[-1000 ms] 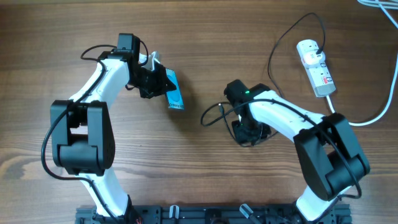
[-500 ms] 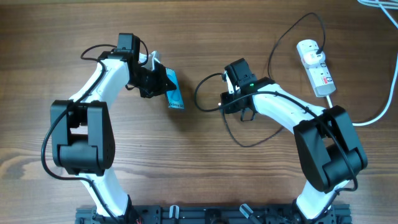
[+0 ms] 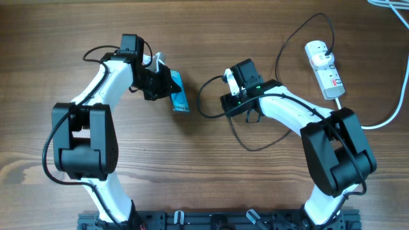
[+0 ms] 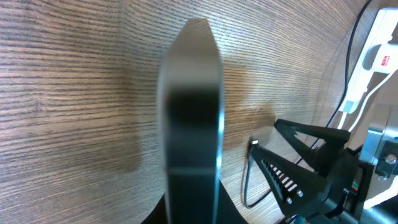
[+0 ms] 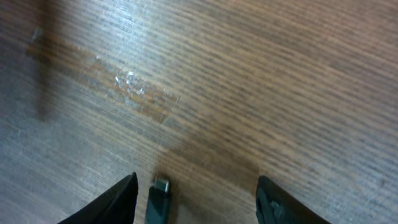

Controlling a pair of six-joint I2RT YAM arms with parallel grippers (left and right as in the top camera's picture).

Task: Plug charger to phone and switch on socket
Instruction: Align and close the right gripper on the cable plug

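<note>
The right gripper (image 3: 227,99) has swung up from lower middle to centre, reaching for the charger's plug near the phone (image 3: 180,96), which the left gripper (image 3: 167,87) clamps on edge, left of centre. The plug (image 5: 160,199) sits beside one of the right gripper's parted fingers (image 5: 124,198) (not yet gripped). Gripping the plug looks next. The socket (image 3: 326,70) waits at upper right, and the slack cable may snag.

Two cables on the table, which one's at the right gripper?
The thin black charger: its plug sits between the right gripper's jaws. The thick white cord lies out beyond the socket.
</note>
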